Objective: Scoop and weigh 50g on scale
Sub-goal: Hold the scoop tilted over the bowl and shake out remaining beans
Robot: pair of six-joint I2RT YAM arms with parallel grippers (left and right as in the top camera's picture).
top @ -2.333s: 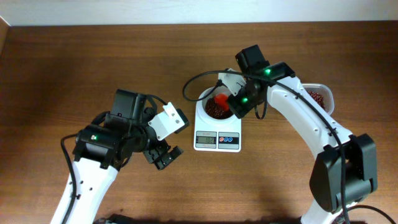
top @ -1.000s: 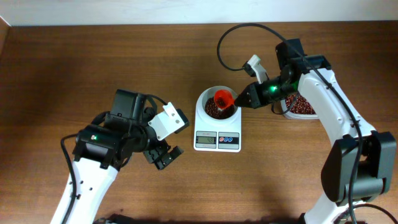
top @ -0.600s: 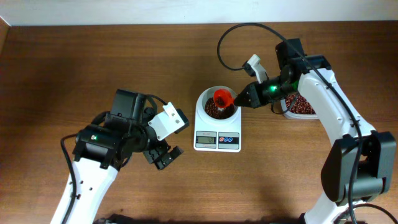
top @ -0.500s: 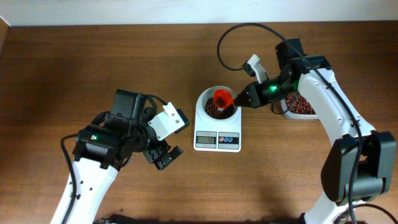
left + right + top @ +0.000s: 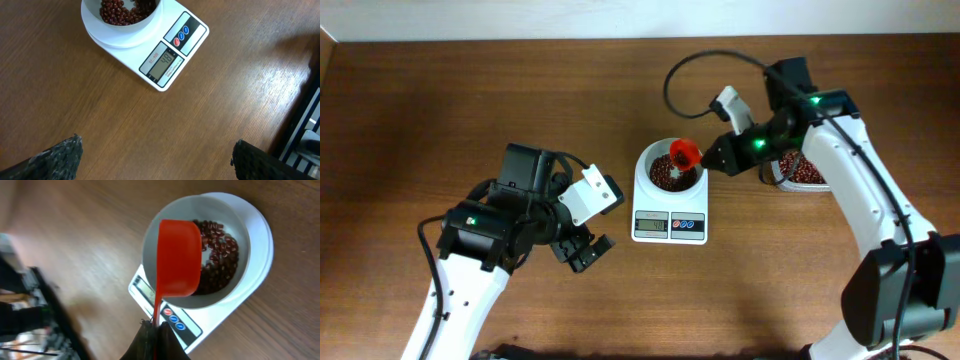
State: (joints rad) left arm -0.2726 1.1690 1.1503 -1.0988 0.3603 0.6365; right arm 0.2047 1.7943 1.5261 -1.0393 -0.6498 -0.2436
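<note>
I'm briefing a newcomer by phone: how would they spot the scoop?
Find the white scale mid-table. Over its bowl, the right gripper holds a small scoop by its handle. Its bright red cup stands out against the white bowl and dark beans.

The scale (image 5: 150,55) has dark digits on its grey display (image 5: 161,64), reading about 48; nothing else is legible.

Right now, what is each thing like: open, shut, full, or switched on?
scale: on, reading about 48.
bowl: partly filled with beans.
red scoop: held over the bowl.
right gripper: shut on the red scoop.
left gripper: open, empty.
tub: holds beans.
</note>
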